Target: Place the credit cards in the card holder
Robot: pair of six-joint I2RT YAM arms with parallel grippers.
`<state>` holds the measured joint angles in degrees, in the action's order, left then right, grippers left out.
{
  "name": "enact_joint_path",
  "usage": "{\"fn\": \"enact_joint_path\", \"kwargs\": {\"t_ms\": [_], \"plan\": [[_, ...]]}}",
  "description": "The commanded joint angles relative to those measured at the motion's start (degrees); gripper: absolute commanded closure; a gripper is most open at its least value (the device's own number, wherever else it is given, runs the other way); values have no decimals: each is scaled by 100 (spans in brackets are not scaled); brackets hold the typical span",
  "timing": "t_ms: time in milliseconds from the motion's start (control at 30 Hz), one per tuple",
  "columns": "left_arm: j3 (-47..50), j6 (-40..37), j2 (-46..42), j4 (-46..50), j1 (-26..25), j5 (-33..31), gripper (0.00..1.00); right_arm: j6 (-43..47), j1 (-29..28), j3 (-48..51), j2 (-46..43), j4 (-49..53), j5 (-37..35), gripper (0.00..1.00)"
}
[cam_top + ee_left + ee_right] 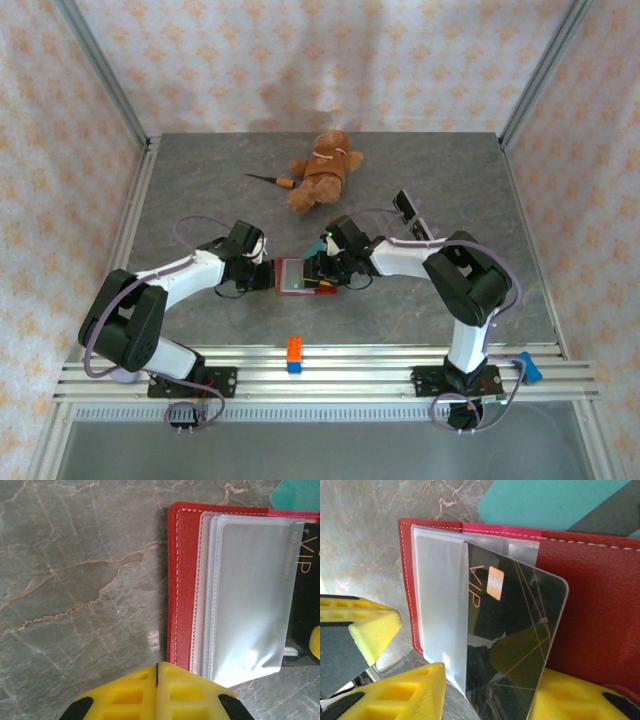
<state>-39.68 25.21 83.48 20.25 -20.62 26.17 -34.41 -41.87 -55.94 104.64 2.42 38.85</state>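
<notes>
The dark red card holder [283, 277] lies open on the table between both grippers, its clear sleeves [250, 590] facing up. My left gripper [157, 672] is shut, its tips just beside the holder's red edge [182, 580]. My right gripper [490, 680] stands open around a dark glossy greenish "VIP" card [515, 630]. This card is tilted: its left edge is tucked into a clear sleeve and its right edge leans on my right finger [570, 695]. A teal card [545, 500] lies partly under the holder's far edge. The yellow card is hidden.
A teddy bear [325, 170] and a small screwdriver [270, 180] lie further back. A clear stand with a dark card [405, 207] sits at the back right. An orange-and-blue block [294, 354] rests on the front rail.
</notes>
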Motion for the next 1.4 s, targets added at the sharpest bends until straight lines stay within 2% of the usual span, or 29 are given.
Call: {"fn": "enact_joint_path", "kwargs": {"t_ms": [0, 100, 233, 467, 700, 767, 1133, 1333, 1367], "plan": [[102, 46, -53, -66, 12, -25, 93, 289, 3, -148, -110, 743, -430, 56], [155, 80, -43, -187, 12, 8, 94, 418, 8, -278, -132, 981, -553, 55], [163, 139, 65, -276, 1, 129, 94, 570, 3, -418, -154, 1270, -820, 48], [204, 265, 11, -404, -47, 244, 95, 640, 3, -512, -225, 1479, -1110, 48], [285, 573, 102, -1208, -95, 780, 94, 748, -40, -589, -310, 1544, -1499, 50], [303, 795, 115, -1363, -126, 793, 93, 797, -58, -588, -339, 1505, -1562, 49], [303, 971, 285, -1875, -196, 822, 93, 997, -58, -625, -395, 1528, -1792, 47], [198, 959, 491, -1820, -205, 725, 93, 1059, -58, -592, -423, 1403, -1698, 56], [183, 964, 553, -1827, -207, 710, 94, 1065, -58, -593, -395, 1396, -1668, 61]]}}
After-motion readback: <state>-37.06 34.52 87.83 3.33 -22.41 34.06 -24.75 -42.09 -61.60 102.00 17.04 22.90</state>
